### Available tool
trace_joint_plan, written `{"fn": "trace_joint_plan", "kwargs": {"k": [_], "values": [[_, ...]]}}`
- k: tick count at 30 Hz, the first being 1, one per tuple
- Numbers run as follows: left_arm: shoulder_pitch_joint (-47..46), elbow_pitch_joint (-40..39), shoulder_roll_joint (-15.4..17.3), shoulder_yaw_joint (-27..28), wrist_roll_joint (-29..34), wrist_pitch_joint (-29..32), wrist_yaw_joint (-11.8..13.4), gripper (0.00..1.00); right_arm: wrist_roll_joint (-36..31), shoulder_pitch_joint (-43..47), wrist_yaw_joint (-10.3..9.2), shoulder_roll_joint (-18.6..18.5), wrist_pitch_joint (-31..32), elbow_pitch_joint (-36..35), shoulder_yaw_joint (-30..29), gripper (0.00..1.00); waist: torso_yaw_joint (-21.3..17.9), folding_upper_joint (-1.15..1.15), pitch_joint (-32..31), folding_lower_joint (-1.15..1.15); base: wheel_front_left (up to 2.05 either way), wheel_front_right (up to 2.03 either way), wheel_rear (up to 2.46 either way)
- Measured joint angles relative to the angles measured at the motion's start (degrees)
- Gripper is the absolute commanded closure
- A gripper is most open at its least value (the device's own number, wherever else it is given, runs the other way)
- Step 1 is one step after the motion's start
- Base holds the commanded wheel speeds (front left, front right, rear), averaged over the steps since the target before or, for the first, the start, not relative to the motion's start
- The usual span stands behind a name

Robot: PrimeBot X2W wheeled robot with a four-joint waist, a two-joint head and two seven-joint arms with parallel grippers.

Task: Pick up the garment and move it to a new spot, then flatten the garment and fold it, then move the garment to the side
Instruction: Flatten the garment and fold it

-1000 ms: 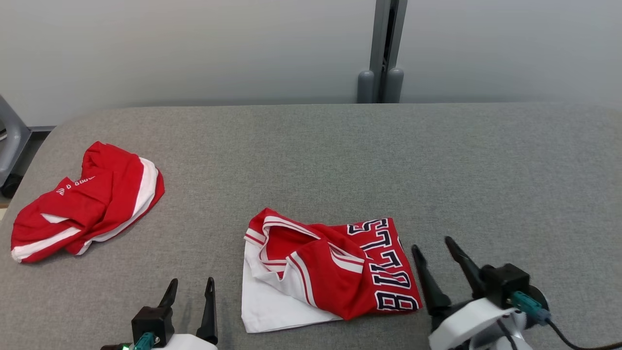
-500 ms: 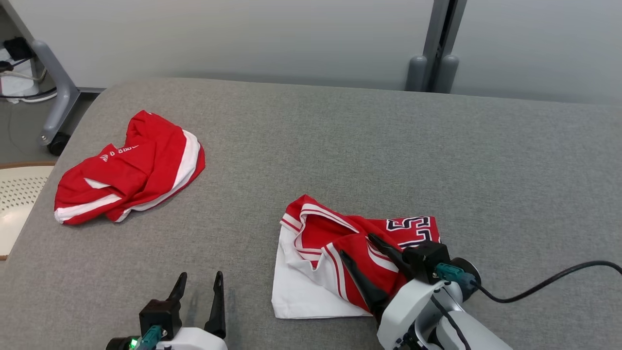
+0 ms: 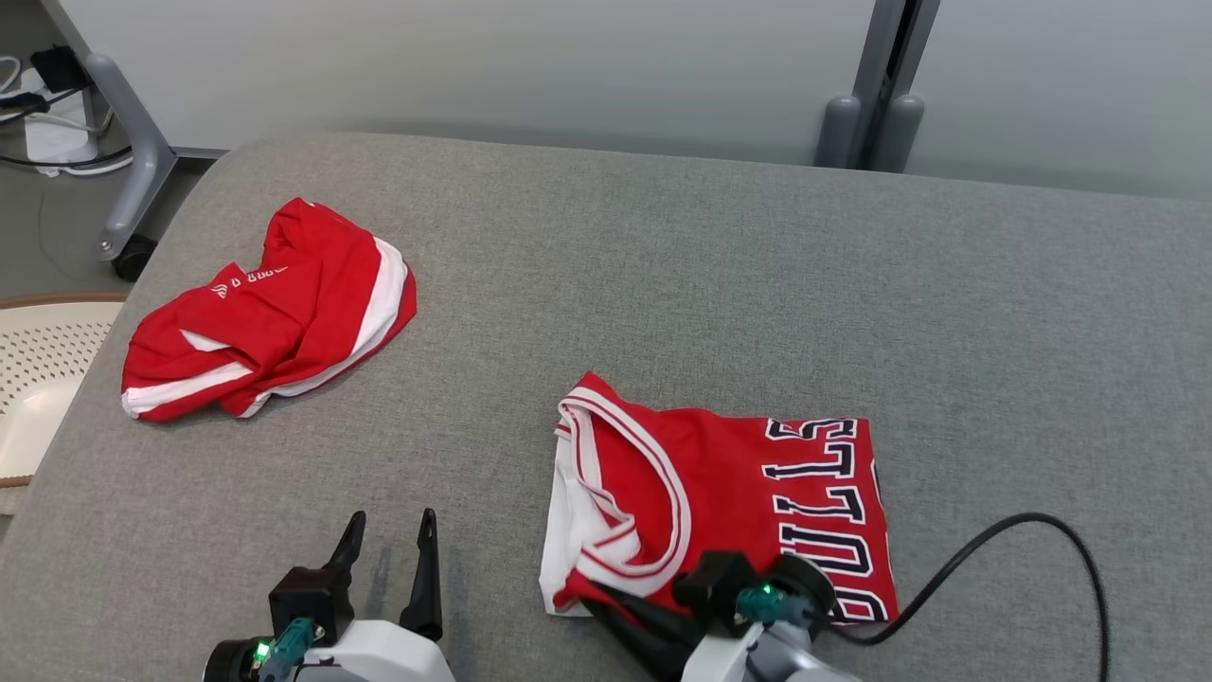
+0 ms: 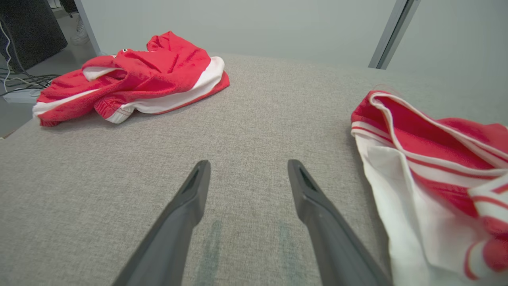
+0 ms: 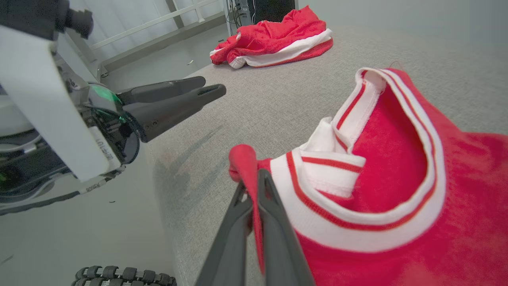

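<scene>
The red jersey (image 3: 739,493) with white trim and dark "BULLS" lettering lies mostly flat at the near middle of the grey padded table (image 3: 663,284). My right gripper (image 3: 592,606) is at its near left corner, shut on a pinch of the red hem (image 5: 244,159). The wide neck opening (image 5: 397,167) sits just beyond the fingers. The jersey's white inner layer (image 4: 397,190) shows along its left edge. To the left of the jersey my left gripper (image 3: 393,519) hovers low over bare fabric, open and holding nothing (image 4: 248,165). It also appears side-on as the left gripper (image 5: 206,85).
A second red and white garment (image 3: 275,313) lies crumpled at the table's far left (image 4: 139,79). A black cable (image 3: 1042,530) loops over the table at the near right. A white perforated object (image 3: 38,379) and a wheeled grey leg (image 3: 133,189) stand beyond the left edge.
The head camera has swung, shifting the scene. My right gripper crossed leftward over the jersey and shut on its near left hem. The jersey now lies flatter. The left gripper stayed open.
</scene>
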Motion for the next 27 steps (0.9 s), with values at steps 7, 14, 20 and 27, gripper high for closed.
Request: {"fn": "trace_joint_plan", "kwargs": {"k": [7,14,20,27], "values": [[-1.46,0.23,-0.02,-1.21,-0.23,0.00,-0.07,0.00,5.68,-1.74,0.00,-1.71,-0.51,1.88,11.22,0.00,-0.32,0.00,0.11,0.00,0.00,0.00,0.00],[-1.68,0.18,0.00,-0.53,0.15,0.00,0.18,0.00,10.45,-3.03,0.00,-4.21,-5.46,3.57,6.11,0.00,-1.84,0.00,-0.61,0.00,0.00,0.00,0.00],[-1.06,-0.35,-0.01,0.75,0.94,0.00,0.19,0.00,1.88,0.26,0.00,-6.06,-5.99,3.21,-17.70,0.00,-4.15,0.00,-1.66,0.00,0.00,0.00,0.00],[0.07,-0.21,-0.02,2.18,1.97,0.00,0.08,0.00,-10.65,10.49,0.00,-2.89,-6.00,-0.83,-38.25,0.00,-6.48,0.00,-2.98,0.00,0.00,0.00,0.00]]}}
